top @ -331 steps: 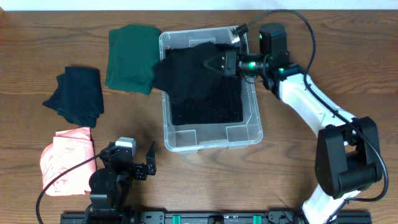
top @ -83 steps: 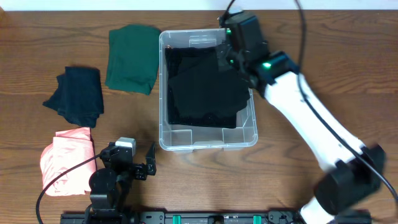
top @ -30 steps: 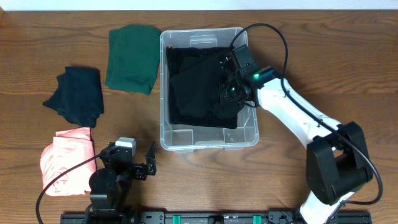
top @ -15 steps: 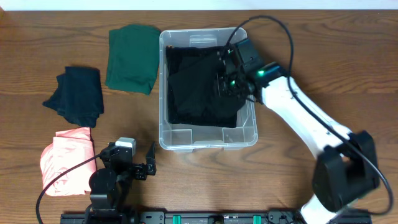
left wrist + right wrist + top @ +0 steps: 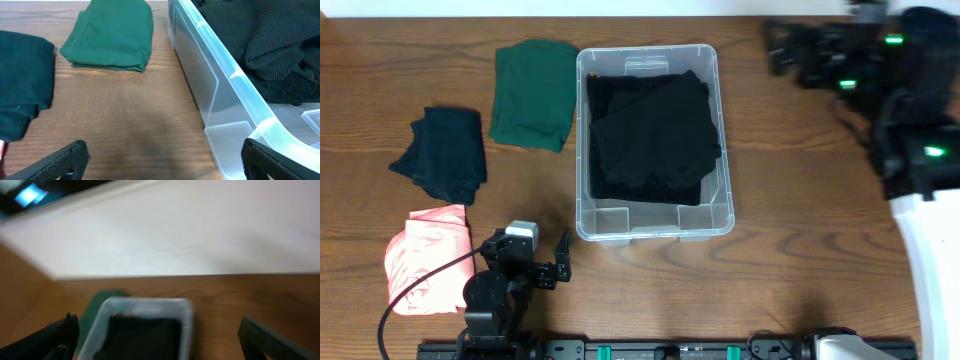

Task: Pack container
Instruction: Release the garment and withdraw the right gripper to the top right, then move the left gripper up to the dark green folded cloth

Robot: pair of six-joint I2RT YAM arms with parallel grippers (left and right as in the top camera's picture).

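Inventory for you, as it lies:

- Clear rectangular plastic container: stands mid-way across the brown wooden surface, open side up.
- Crumpled black knit garment: inside the container, covering most of its floor; the near end is bare.
- Folded dark green cloth: on the surface, just beside the container's left wall.
- Rumpled dark navy cloth: further left, apart from the green one.
- Folded pink cloth: near-left corner.
- Your left tool: low at the front edge, near the container's near-left corner, fingers spread wide, nothing between them.
- Your right tool: far right, well apart from the container, blurred; its wrist view shows the fingers spread and empty.
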